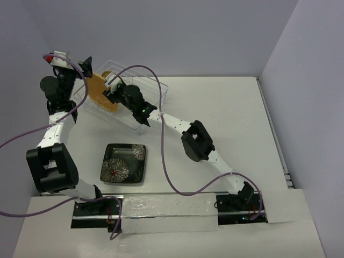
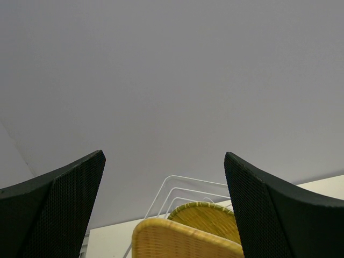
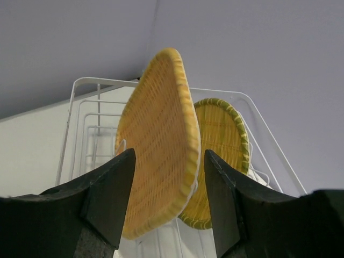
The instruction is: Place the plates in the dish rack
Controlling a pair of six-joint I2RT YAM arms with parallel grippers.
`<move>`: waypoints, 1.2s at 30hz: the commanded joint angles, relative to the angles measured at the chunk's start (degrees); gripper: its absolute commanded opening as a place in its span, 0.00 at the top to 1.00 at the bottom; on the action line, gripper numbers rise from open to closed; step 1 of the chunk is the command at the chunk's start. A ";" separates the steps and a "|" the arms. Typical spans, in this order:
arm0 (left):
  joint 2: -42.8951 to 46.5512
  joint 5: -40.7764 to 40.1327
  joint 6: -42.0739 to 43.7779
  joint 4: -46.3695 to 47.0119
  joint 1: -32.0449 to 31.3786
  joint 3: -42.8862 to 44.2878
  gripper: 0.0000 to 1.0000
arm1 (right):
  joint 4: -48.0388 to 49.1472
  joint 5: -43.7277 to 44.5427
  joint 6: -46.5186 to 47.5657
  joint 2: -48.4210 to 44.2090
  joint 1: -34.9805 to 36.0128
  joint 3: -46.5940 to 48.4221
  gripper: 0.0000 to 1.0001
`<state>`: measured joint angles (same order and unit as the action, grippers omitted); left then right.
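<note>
The dish rack of thin white wire stands at the back left of the table. The orange plate stands on edge in it, with the small yellow plate upright just behind. The black flowered plate lies flat on the table in front. My right gripper is open at the orange plate's right rim. In the right wrist view its fingers flank the orange plate, with the yellow plate beyond. My left gripper is open and empty above the plates' left side.
In the left wrist view the open left gripper looks over the orange plate's top edge, the yellow plate and the rack wires toward the back wall. Walls close the back and the right. Purple cables hang over the table.
</note>
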<state>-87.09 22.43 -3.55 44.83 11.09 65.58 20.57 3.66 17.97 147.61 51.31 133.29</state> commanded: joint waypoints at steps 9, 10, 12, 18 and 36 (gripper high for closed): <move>-1.72 -2.16 -5.25 1.71 0.51 1.21 0.01 | 3.60 5.11 -1.78 -2.55 0.42 0.90 0.12; -1.76 -2.41 -5.85 1.47 0.51 1.49 0.01 | 3.60 5.39 -2.16 -3.75 0.37 -0.04 0.11; -1.70 -3.82 -7.53 0.72 0.51 2.10 0.01 | 3.81 5.52 -2.81 -6.03 0.34 -2.14 0.10; 0.19 -5.31 -12.66 -14.02 0.51 7.24 0.01 | 4.38 5.74 -6.91 -21.58 -0.15 -19.22 0.06; 23.67 -27.31 -37.54 -54.96 -4.56 -13.76 0.01 | -8.65 -2.55 -33.75 -59.05 -3.01 -64.37 0.00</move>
<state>-69.17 6.88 -33.23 3.79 9.63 58.74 15.98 5.42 -7.05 92.83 48.18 75.83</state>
